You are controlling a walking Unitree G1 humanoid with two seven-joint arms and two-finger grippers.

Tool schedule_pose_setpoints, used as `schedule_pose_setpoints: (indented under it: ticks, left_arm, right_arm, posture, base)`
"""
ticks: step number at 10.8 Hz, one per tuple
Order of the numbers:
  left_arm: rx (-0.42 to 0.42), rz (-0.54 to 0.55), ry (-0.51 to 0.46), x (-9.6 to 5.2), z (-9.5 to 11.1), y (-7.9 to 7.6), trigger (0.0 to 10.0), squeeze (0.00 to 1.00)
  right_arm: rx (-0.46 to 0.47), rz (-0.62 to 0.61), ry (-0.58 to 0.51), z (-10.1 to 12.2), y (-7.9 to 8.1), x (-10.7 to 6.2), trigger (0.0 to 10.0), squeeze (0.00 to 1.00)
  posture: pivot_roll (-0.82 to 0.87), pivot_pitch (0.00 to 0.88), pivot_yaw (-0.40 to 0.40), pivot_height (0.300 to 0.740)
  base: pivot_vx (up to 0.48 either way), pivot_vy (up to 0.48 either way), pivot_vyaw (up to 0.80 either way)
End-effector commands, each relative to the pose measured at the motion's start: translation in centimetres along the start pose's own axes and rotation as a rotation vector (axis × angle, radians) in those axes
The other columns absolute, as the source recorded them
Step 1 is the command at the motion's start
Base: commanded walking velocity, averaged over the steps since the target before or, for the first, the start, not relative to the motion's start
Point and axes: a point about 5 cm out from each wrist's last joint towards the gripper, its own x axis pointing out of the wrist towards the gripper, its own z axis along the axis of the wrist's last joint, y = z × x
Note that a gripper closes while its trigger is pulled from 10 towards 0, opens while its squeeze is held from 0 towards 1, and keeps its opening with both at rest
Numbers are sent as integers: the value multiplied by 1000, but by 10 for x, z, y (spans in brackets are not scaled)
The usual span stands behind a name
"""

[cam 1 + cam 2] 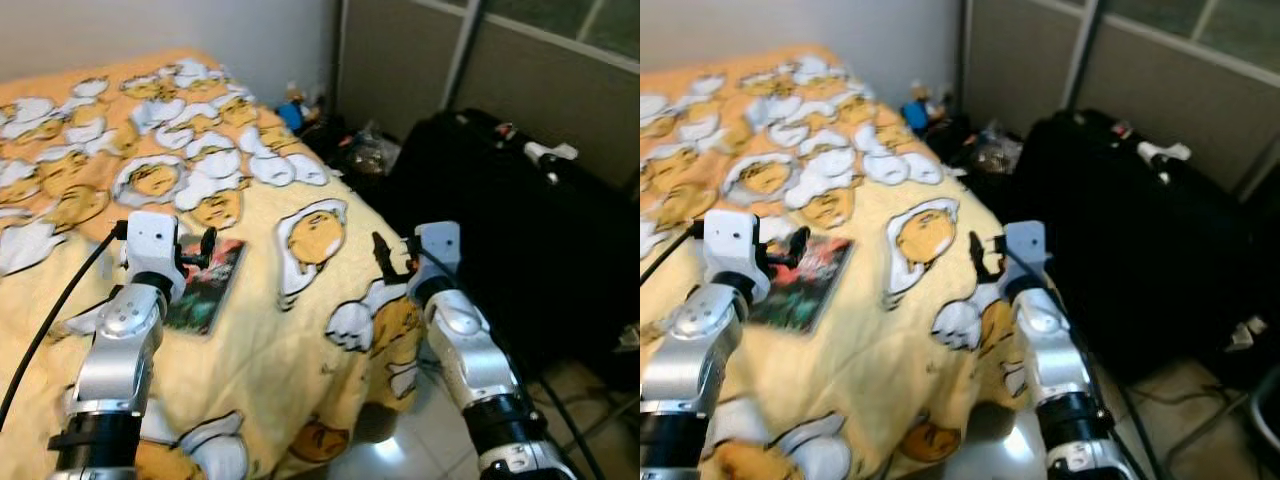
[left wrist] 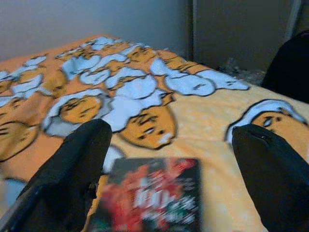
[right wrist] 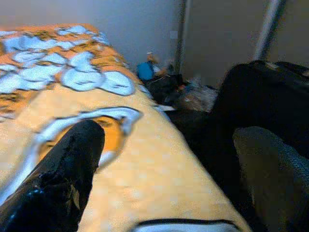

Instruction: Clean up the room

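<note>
Lining up on the book with my left arm, both sets of fingers spread and empty.

I have the left gripper (image 2: pixel 169 164) hovering just short of the flat dark book with a red cover (image 1: pixel 207 281), which lies on the yellow cartoon-egg-print bedspread (image 1: pixel 270 340) near the bed's corner. I judge that approach suits a flat pickup. The right gripper (image 3: pixel 169 159) waits over the bed's edge beside the black suitcase (image 1: pixel 520 230).

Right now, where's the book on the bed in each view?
Left eye: book lies on the bedspread, just beyond the left pincer.
Right eye: same spot, lower left.
Left wrist: between the open fingers, bottom centre.
Right wrist: not in it.
Shared landmark: black suitcase.
</note>
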Motion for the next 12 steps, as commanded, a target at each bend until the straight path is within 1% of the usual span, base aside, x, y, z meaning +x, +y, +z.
schedule_pose_setpoints:
  ticks: [1, 2, 3, 4, 7, 9, 11, 12]
  left_arm:
    - [4, -18, -13, 2, 4, -4, 10000, 827]
    - [6, -3, -12, 3, 5, -4, 10000, 741]
    - [13, -5, -17, 3, 5, -4, 10000, 722]
    - [8, -10, -13, 3, 5, -4, 10000, 722]
    - [13, -2, -9, 4, 5, -2, 10000, 722]
    - [14, -5, -10, 4, 5, -1, 10000, 718]
    - [58, -21, -25, 4, 7, -3, 10000, 729]
    - [20, -19, -21, 4, 6, -4, 10000, 722]
  right_arm:
    - [-1, -18, -19, 4, -6, 1, 10000, 0]
    - [-1, -18, -18, 4, -6, 1, 10000, 0]
    - [-1, -17, -16, 4, -5, 1, 10000, 0]
    - [8, -22, -6, 2, -5, 1, 10000, 0]
    - [9, -18, -7, 2, -5, 2, 10000, 0]
    - [5, -14, -12, 3, -4, 2, 10000, 0]
    - [5, -12, -12, 2, -4, 2, 10000, 0]
    - [5, -12, -12, 2, -4, 2, 10000, 0]
  posture:
    - [-21, 0, 0, 740]
    - [-21, 0, 0, 740]
    - [-20, 0, 0, 740]
    - [-20, 0, 1, 740]
    - [-19, 0, 1, 740]
    - [-17, 0, 2, 740]
    - [-17, 0, 2, 740]
    - [-16, 0, 2, 740]
  base:
    - [337, 0, 0]
    - [0, 0, 0]
    - [0, 0, 0]
    - [0, 0, 0]
    - [0, 480, -725]
    - [0, 480, 0]
    - [0, 0, 0]
    - [0, 0, 0]
